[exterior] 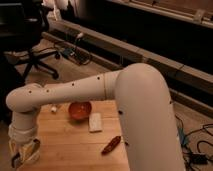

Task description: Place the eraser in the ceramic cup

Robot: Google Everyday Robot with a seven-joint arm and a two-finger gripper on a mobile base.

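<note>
My gripper (23, 153) hangs down at the table's front left corner, under the white wrist. A slim dark bar with a paler tan side, the eraser (15, 160), shows right at the gripper, well above the table. Whether it is held cannot be told. The ceramic cup (53, 107) is a small white shape at the table's front left corner, right by the gripper.
An orange bowl (79, 110) stands at the back middle of the wooden table (65, 145). A white rectangular block (95, 121) lies to its right, and a red chili-shaped thing (111, 144) nearer the front. An office chair (30, 45) stands beyond the table.
</note>
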